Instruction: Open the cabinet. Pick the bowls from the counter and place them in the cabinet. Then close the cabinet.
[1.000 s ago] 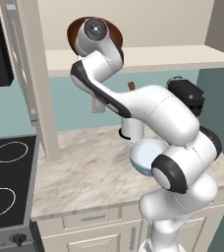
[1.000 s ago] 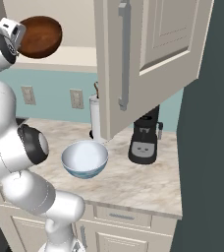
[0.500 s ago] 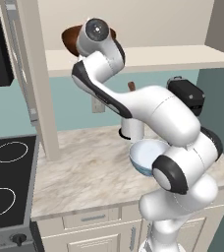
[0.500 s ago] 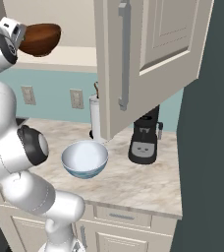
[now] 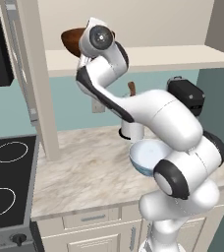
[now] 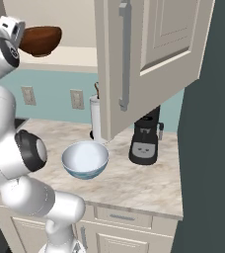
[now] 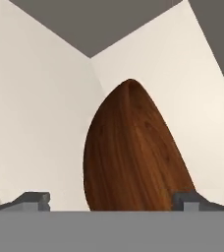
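Note:
The dark brown wooden bowl stands upright at the left end of the cabinet's pale shelf; the left base view shows it behind the arm's wrist. In the hand view the brown bowl sits close in front, between the fingertips of my gripper, which is open and not touching it. The white bowl with a blue outside rests on the marbled counter below. The right cabinet door hangs wide open, and the left door is seen edge-on.
A black coffee machine and a white utensil holder stand at the back of the counter. The black stovetop lies to the left. The open right door overhangs the counter near the white bowl.
The brown bowl was held tilted above the shelf; it came down and now rests upright on it. The jaws went from shut on it to wide open.

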Tool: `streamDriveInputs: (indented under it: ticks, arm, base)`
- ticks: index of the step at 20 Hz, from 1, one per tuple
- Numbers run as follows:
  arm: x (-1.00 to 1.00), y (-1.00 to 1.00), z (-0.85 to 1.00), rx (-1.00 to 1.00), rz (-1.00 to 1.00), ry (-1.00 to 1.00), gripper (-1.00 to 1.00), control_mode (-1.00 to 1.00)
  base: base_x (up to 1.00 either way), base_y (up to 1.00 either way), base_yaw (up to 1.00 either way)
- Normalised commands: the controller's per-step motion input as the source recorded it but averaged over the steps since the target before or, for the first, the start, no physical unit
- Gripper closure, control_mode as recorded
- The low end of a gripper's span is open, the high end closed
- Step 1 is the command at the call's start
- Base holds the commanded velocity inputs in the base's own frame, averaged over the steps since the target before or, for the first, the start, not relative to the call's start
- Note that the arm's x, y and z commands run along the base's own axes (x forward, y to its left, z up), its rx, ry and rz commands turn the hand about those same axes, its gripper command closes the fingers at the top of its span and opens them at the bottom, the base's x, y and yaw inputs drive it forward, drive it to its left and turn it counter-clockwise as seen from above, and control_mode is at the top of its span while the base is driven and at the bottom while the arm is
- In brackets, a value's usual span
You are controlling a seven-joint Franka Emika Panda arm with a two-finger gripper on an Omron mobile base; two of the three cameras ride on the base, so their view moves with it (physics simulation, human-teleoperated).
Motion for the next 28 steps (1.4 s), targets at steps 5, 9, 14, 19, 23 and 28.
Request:
streamDriveInputs:
  ticks: [5, 9, 14, 19, 23, 28]
  arm:
    - [-0.22, 0.00, 0.23, 0.00, 0.00, -0.25, -1.00, -1.00]
    - [-0.21, 0.00, 0.28, 0.00, 0.00, -0.20, -1.00, -1.00]
    - [-0.25, 0.00, 0.28, 0.01, 0.00, -0.08, -1.00, -1.00]
    - [-0.48, 0.00, 0.32, 0.06, 0.00, 0.00, -1.00, -1.00]
    - [-0.81, -0.05, 0.25, 0.07, -0.01, 0.00, -1.00, -1.00]
    - [-0.88, -0.13, 0.06, 0.07, -0.02, 0.01, -1.00, -1.00]
  base:
    - [0.00, 0.00, 0.00]
    - [0.00, 0.00, 0.00]
    - [0.00, 0.00, 0.00]
    - [0.00, 0.00, 0.00]
    - [0.00, 0.00, 0.00]
    - [0.00, 0.00, 0.00]
